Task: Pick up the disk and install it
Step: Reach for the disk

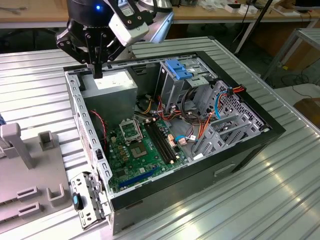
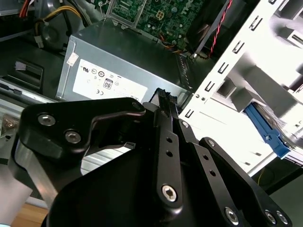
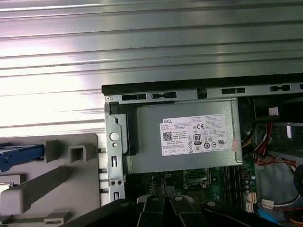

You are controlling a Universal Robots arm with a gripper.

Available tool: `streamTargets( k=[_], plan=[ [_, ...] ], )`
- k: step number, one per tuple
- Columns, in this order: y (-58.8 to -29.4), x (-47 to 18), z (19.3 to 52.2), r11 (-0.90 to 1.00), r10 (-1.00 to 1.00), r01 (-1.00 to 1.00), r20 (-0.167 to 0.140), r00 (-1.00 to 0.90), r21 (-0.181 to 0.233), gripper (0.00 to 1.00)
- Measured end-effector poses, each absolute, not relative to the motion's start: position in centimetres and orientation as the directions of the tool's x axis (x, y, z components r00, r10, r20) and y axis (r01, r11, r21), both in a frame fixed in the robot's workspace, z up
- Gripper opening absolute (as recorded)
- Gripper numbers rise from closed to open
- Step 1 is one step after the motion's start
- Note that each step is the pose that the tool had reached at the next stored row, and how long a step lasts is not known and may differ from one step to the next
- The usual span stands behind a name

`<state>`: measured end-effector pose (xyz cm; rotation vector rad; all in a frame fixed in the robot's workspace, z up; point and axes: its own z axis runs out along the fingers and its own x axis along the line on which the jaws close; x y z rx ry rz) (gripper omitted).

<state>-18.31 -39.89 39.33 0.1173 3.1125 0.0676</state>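
The gripper [image 1: 97,70] hung over one corner of the open computer case [image 1: 272,131], just above the grey power box [image 1: 112,86] with the white label. Its fingers [image 2: 164,101] were pressed together, and nothing was between them. In the first wrist view the picture's edge cut the gripper off.

The disk [image 3: 20,157] was hard to make out. A light-blue strip of it lay on the grey tray [image 3: 80,189] beside the case, well apart from the gripper. The rest was cut off, so I could not tell how it lay. Inside the case, wires [image 1: 200,125] hid part of the green board [image 1: 135,150].
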Motion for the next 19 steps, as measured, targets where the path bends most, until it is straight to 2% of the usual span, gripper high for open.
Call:
streamTargets(
  k=[19],
  plan=[
    [-39.9,-20.4,39.3,0.996,0.076,0.074,-0.024,-0.997,0.044,0.11]
  ],
)
